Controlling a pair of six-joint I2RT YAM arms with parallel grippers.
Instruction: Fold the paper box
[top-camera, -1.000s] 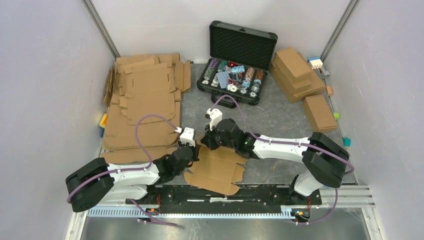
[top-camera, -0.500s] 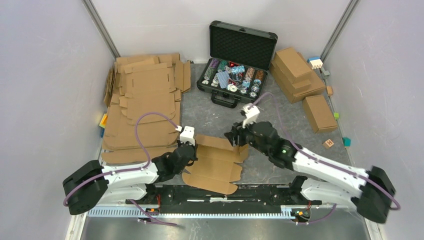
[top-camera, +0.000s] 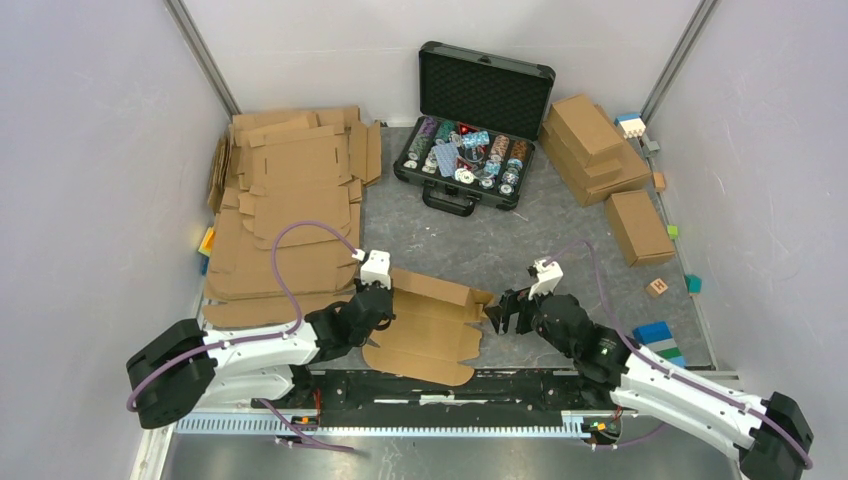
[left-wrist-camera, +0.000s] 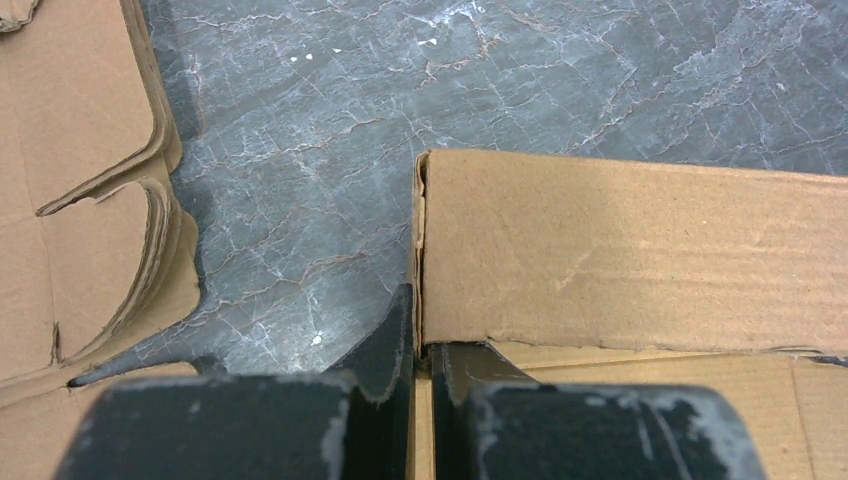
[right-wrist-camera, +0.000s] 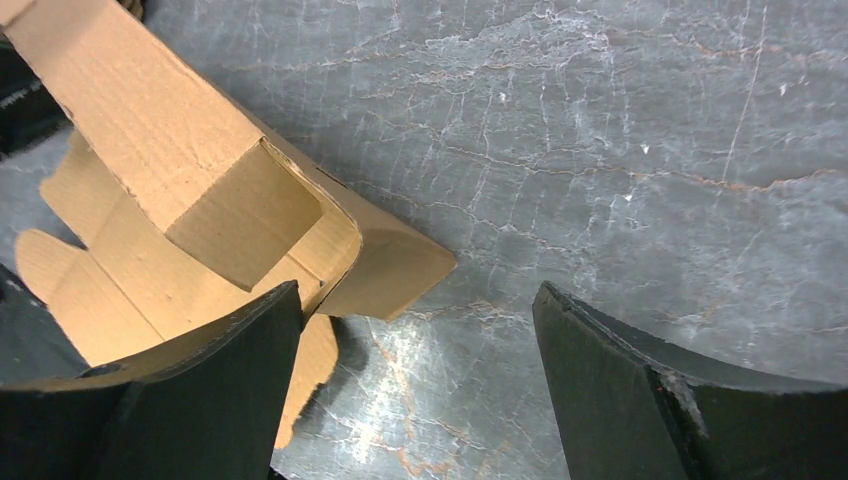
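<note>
A grey marbled table (top-camera: 560, 240) fills the frame. Flat cardboard sheets (top-camera: 290, 200) are piled on its left side, and an open black case (top-camera: 480, 95) stands at top centre. The paper box (top-camera: 430, 325) lies at lower centre with its far wall raised. The left gripper (left-wrist-camera: 420, 348) is clamped on that wall's left end. The right gripper (top-camera: 511, 310), jaws wide apart, sits just right of the box.
</note>
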